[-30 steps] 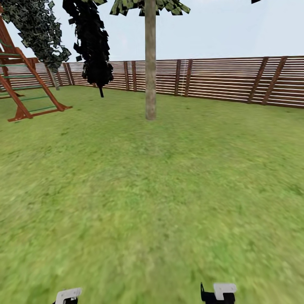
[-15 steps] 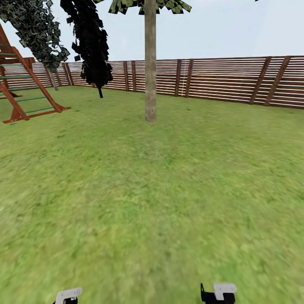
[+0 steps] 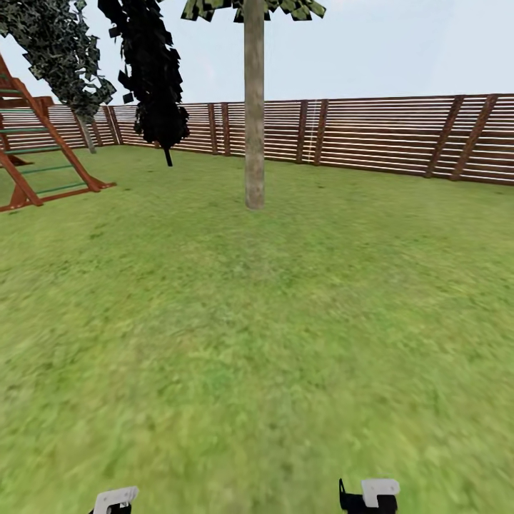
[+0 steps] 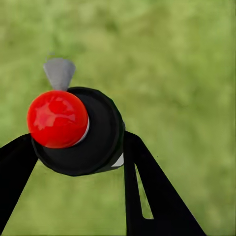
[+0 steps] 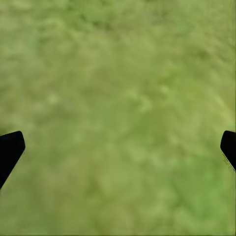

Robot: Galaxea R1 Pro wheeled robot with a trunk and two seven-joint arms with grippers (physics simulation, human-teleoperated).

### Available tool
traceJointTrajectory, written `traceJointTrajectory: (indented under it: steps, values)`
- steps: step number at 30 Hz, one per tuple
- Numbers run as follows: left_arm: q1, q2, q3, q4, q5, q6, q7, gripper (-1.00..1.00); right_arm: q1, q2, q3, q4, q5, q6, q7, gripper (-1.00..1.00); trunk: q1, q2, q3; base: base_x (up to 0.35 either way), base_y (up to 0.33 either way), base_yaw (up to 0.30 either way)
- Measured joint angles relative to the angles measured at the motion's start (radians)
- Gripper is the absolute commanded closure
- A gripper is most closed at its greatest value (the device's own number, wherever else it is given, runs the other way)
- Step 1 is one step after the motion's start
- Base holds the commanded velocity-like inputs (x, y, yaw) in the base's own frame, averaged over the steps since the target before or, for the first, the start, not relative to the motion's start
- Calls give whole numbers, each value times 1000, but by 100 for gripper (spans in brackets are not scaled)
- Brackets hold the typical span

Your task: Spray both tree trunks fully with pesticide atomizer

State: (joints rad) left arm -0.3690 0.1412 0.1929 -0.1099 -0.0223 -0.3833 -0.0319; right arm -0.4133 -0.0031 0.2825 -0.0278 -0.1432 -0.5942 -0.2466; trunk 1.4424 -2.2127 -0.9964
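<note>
My view has crept nearer the trunk (image 3: 254, 143) since a second ago; the play frame (image 3: 43, 153) slides outward. I count one thick tree, two dark thin trees (image 3: 153, 78) beside it, one fence (image 3: 385, 135) behind. My left gripper (image 4: 73, 152) pinches the atomizer (image 4: 93, 132), red-knobbed, over the grass (image 3: 271, 343), well short of the trunk. My right gripper (image 5: 118, 142) is spread wide.

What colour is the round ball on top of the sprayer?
Shiny red, seen best in the left wrist view.
</note>
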Motion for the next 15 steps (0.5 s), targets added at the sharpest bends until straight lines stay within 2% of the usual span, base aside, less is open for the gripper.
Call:
traceJointTrajectory:
  steps: [15]
  values:
    - [0,1,0,0,0,0,0,100,1,0,0,0,-2,0,0,-100,0,0,0,339,0,0]
